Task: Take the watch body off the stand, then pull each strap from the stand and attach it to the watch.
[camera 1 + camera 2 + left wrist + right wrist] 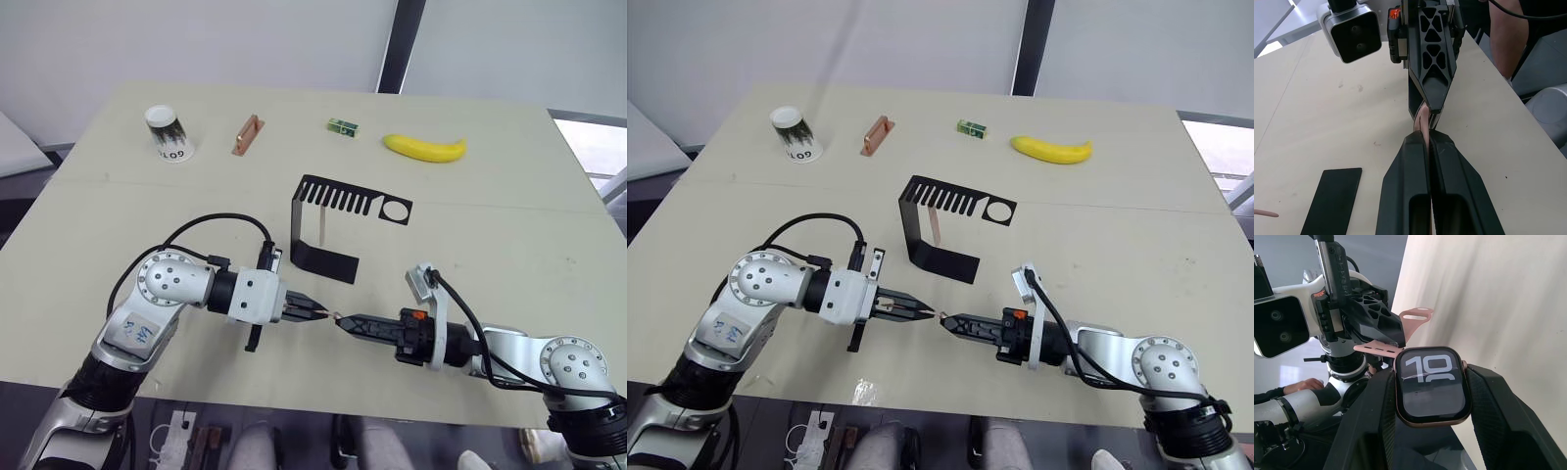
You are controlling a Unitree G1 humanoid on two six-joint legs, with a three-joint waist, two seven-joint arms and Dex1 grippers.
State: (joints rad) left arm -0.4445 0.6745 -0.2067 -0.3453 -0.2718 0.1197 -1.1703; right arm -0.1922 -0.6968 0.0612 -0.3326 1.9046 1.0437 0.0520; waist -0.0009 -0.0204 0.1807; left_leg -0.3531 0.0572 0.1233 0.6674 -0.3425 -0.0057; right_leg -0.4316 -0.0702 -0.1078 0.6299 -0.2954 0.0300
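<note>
The watch body (1433,384), black with white "10" on its screen, is clamped between the fingers of my right gripper (343,322), which is shut on it. My left gripper (315,312) is shut on a pale pink strap (1422,120), whose end meets the watch's edge where the two grippers come tip to tip, low over the table's front middle. The strap's holed length (1378,348) shows beside the watch. Behind the grippers is the black stand (333,206), with the other pink strap (322,223) hanging from a slot in its top plate.
Along the far side of the table (509,225) are a paper cup (168,132), a copper-brown bar (247,134), a small green box (342,126) and a banana (424,148). The table's front edge runs just below both arms.
</note>
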